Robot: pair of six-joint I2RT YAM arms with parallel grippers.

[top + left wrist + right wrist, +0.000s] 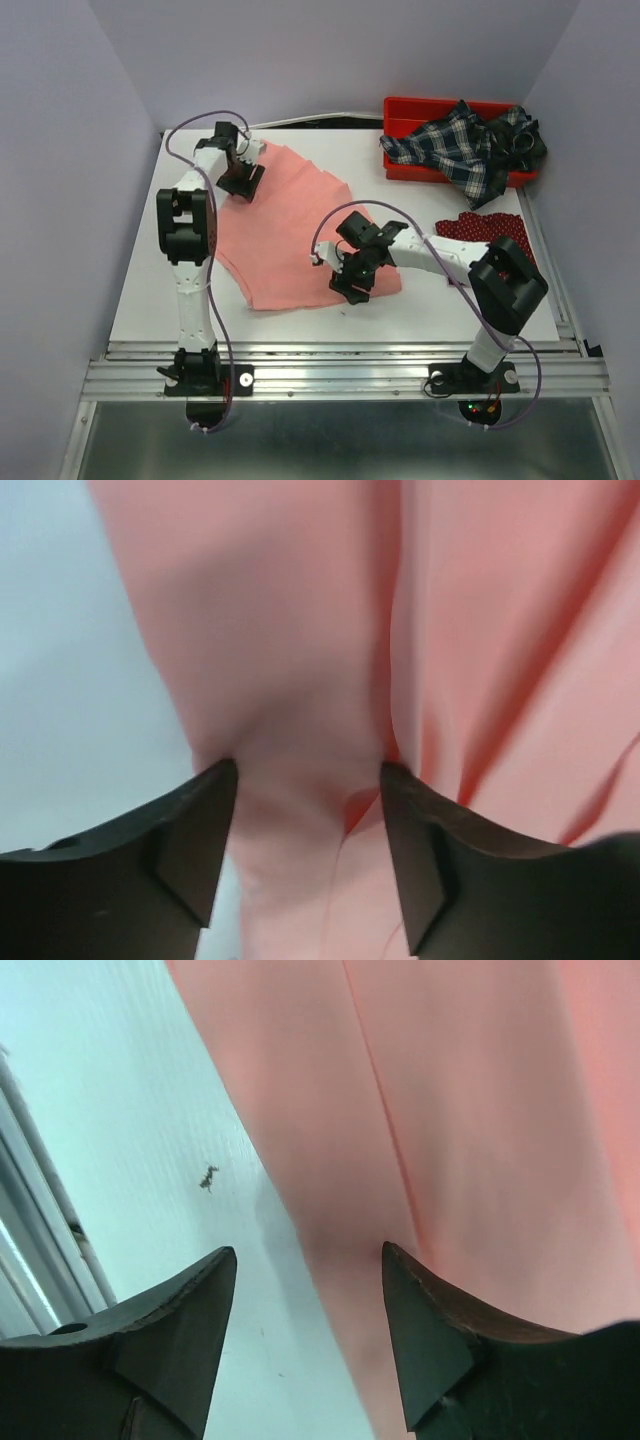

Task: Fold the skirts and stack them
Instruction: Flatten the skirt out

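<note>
Both arms are down at the large plain salmon-pink cloth skirt point(290, 235), which lies spread flat on the white table point(150, 280), left of centre. The left gripper point(243, 180) sits at its far left corner. In the wrist view its fingers point(200, 840) are spread, with a raised ridge of pink cloth between them, not pinched. The right gripper point(352, 288) is at the near right hem, fingers point(430, 1330) also spread, one over cloth and one over bare table.

The risk is on the right. Straddling the edge like that, the fingers could close on a thin sliver of hem and lose it on the lift. If one corner holds and the other slips, the fold comes out skewed. The right forearm also crosses over the small dark red white-dotted skirt point(470, 228); a wide sweep might drag it.

The count is three skirts: the pink, the dotted, and the navy-and-white plaid skirt point(465, 150), heaped in the one rigid red plastic bin point(400, 110). Two arms work the table.
</note>
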